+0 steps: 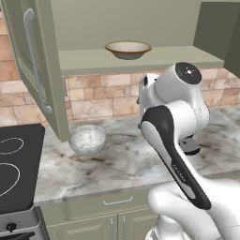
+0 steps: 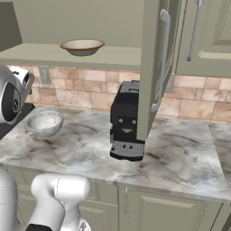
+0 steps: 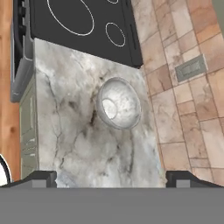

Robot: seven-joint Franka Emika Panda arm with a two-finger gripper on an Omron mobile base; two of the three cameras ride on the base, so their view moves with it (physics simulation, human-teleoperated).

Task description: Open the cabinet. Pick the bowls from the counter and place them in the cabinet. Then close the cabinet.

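White arm links fill the foreground of both base views, raised above the counter (image 1: 122, 159) rather than reaching low. Gripper (image 3: 111, 177): in the hand view its two dark finger tips stand far apart at the bottom of the picture with nothing between them; the pincer is open and empty. That camera looks down onto the marble surface with the speckled grey-white bowl (image 3: 118, 103) ahead of the tips and well apart from them, which suggests a line-up for a descent onto it.

Speckled grey-white bowl: upright on the counter, near the brick backsplash (image 1: 101, 96), between the black stovetop (image 1: 16, 164) and the coffee machine (image 2: 126, 124). It sits just below the lower edge of the open left door (image 1: 35, 65), so an approach from above has to mind that door.

Tan bowl (image 1: 128, 49): upright on the pale shelf (image 1: 140, 60) of the cabinet (image 2: 90, 18), apparently already stowed. It stands toward the middle of the shelf, leaving bare shelf on either side for a second bowl.

Both cabinet doors stand swung out, the right door (image 2: 153, 67) hanging in front of the coffee machine.

Judgement: opening is done and one bowl is placed; the second pick, its placement and the closing remain
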